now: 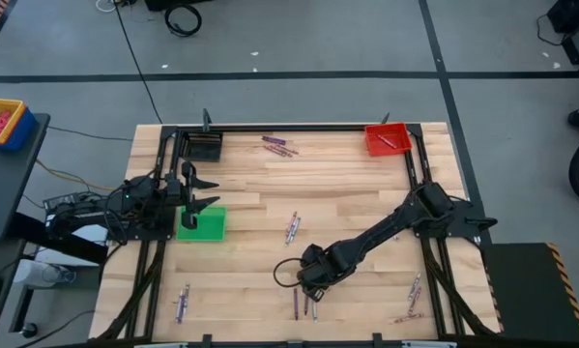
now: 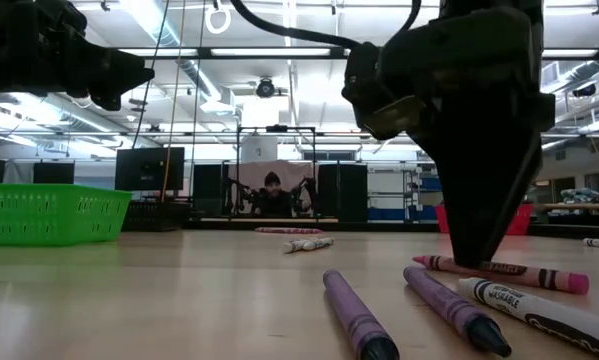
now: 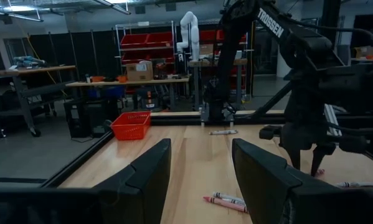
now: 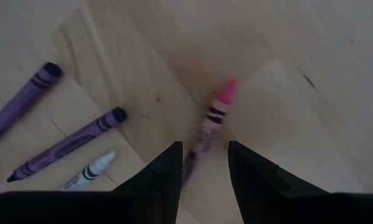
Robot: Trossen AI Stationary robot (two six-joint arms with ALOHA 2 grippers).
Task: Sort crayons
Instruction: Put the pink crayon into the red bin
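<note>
Purple crayons (image 2: 357,320) lie to one side of a pink crayon (image 4: 212,119) straddled by the released right pincer (image 4: 203,163).

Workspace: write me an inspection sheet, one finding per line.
Surface: pale wooden plank table, black frame along its edges.
Job's things: thin purple, white and pink crayons scattered in small groups; pink wax crayon lies between the right tool's fingers.
Bins: green plastic basket, red plastic basket, black tray.
Clutter: nothing seen.
Tools: right tool down at the table's near edge, open astride the pink crayon; left tool open, over the green basket.
Cables: black cable crossing the floor.
Surroundings: grey floor, shelving, a person beyond the table.
</note>
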